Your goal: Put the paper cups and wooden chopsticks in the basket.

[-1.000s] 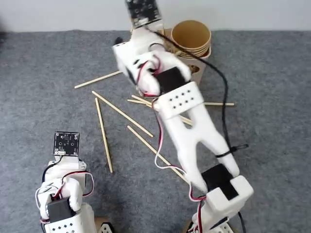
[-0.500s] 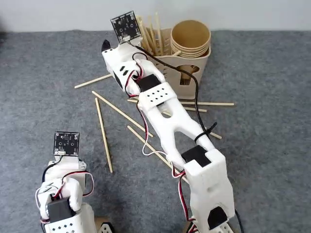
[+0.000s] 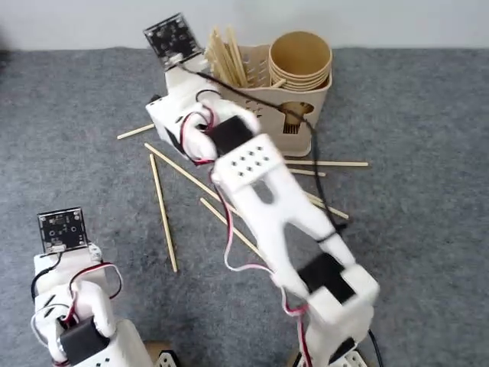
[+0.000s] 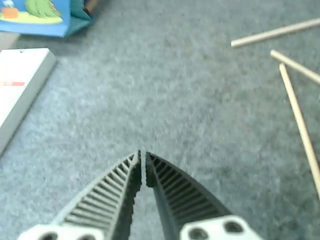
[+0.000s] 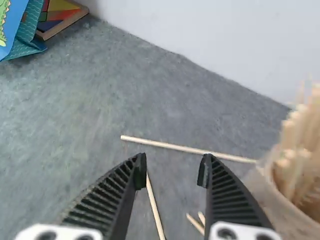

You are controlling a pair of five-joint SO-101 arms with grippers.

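A beige plastic basket (image 3: 299,115) stands at the back of the grey carpet. It holds a stack of paper cups (image 3: 300,55) and a bundle of wooden chopsticks (image 3: 225,53). Several loose chopsticks lie on the carpet, among them one (image 3: 162,212) at the left and one (image 3: 330,163) by the basket's front. My right gripper (image 5: 172,167) is open and empty just left of the basket, above a chopstick (image 5: 185,147). The basket's rim (image 5: 270,200) and its chopsticks (image 5: 297,150) are close beside it. My left gripper (image 4: 143,159) is shut and empty low over bare carpet at the near left, with chopsticks (image 4: 300,117) farther off.
A white wall runs behind the basket. A white flat board (image 4: 20,85) and a blue bag (image 4: 35,15) lie off the carpet's left side, and a colourful box (image 5: 55,12) sits by the wall. The right arm (image 3: 267,199) spans the middle chopsticks.
The right arm swung left, away from above the basket, to the carpet beside it; a chopstick bundle now stands in the basket. The left arm shifted left and up.
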